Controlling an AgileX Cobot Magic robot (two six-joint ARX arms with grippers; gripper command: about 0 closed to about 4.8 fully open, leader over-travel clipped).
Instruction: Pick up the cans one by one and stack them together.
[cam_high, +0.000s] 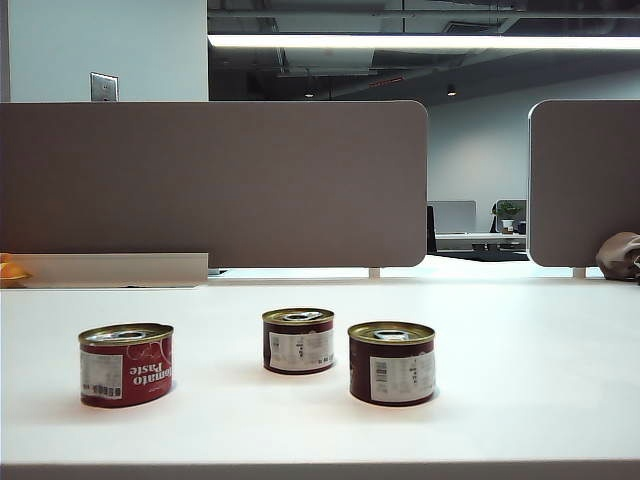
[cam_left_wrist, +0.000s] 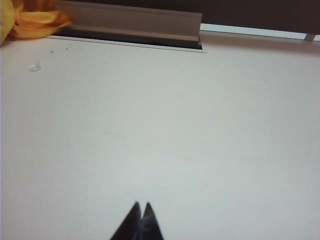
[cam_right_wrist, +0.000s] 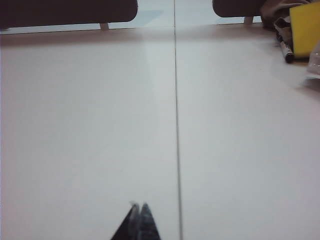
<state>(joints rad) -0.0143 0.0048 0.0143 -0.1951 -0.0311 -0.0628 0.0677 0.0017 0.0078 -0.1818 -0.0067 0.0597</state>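
Three squat cans with gold rims stand apart on the white table in the exterior view. The bright red "Tomato Paste" can (cam_high: 126, 364) is at the left. A dark maroon can (cam_high: 298, 340) stands in the middle, a little farther back. Another maroon can (cam_high: 392, 362) is to its right. No arm or gripper shows in the exterior view. My left gripper (cam_left_wrist: 142, 205) is shut over bare table with nothing between its fingertips. In its own wrist view my right gripper (cam_right_wrist: 139, 206) is shut too, beside a seam in the tabletop. Neither wrist view shows a can.
Grey divider panels (cam_high: 210, 180) stand behind the table. An orange-yellow object (cam_left_wrist: 35, 20) lies at the far left by a beige rail (cam_left_wrist: 130, 20). A yellow item (cam_right_wrist: 305, 30) and dark clutter sit at the far right; a brown bag (cam_high: 620, 255) shows there too.
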